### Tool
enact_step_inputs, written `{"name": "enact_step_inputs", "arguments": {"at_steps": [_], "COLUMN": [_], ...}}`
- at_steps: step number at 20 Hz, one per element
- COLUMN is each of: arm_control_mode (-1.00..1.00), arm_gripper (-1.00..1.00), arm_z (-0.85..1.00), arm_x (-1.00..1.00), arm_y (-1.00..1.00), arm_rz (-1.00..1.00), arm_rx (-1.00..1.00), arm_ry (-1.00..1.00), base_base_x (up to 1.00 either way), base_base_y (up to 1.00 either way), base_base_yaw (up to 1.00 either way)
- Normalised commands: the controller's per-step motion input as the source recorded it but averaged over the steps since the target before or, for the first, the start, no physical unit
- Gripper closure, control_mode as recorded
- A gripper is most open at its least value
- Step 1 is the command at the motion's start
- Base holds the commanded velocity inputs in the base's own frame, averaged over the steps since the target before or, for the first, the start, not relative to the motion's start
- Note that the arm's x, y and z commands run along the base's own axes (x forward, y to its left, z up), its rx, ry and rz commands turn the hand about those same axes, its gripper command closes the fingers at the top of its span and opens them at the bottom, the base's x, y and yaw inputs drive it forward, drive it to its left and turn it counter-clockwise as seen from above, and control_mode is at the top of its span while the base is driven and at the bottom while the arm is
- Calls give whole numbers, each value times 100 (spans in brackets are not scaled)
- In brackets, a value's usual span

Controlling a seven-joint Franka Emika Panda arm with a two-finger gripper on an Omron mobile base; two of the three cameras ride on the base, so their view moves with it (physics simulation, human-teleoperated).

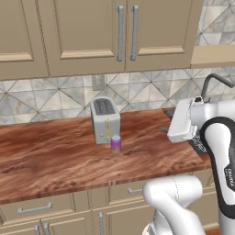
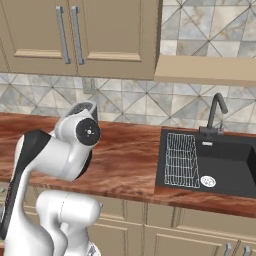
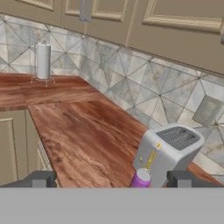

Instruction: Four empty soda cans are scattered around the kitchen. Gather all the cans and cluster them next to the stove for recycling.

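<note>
I'm working in a home kitchen — beige wall cabinets (image 1: pixel 92 32) with bar handles hang over a wood-grain surface (image 1: pixel 50 156) backed by patterned grey tile (image 2: pixel 200 102). A silver toaster (image 1: pixel 105 120) stands by a wall outlet (image 1: pixel 98 81), and a paper-towel roll (image 3: pixel 43 61) waits in the corner. Further along sits a black sink (image 2: pixel 225 165) with its faucet (image 2: pixel 215 112) and a wire rack (image 2: pixel 181 160) — drawers (image 1: pixel 36 209) run below.

Silver two-slot toaster (image 1: pixel 105 120) on a reddish wood-grain countertop (image 1: pixel 50 156), before a grey tiled backsplash (image 1: pixel 46 96). Black sink (image 2: pixel 225 165) with wire rack (image 2: pixel 181 160); white paper-towel roll (image 3: pixel 43 61) in the corner
</note>
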Motion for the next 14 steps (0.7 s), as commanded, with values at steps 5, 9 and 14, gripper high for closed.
{"name": "enact_step_inputs", "arguments": {"at_steps": [5, 9, 14], "arm_control_mode": [-100, -100, -100], "arm_gripper": [-100, -100, -100], "arm_z": [-27, -31, -33], "arm_x": [20, 24, 27], "arm_y": [0, 0, 1], "arm_rz": [0, 4, 6], "arm_rx": [0, 0, 0], "arm_ry": [-3, -5, -3], "base_base_x": [0, 0, 0], "base_base_y": [0, 0, 0], "base_base_yaw": [0, 0, 0]}}
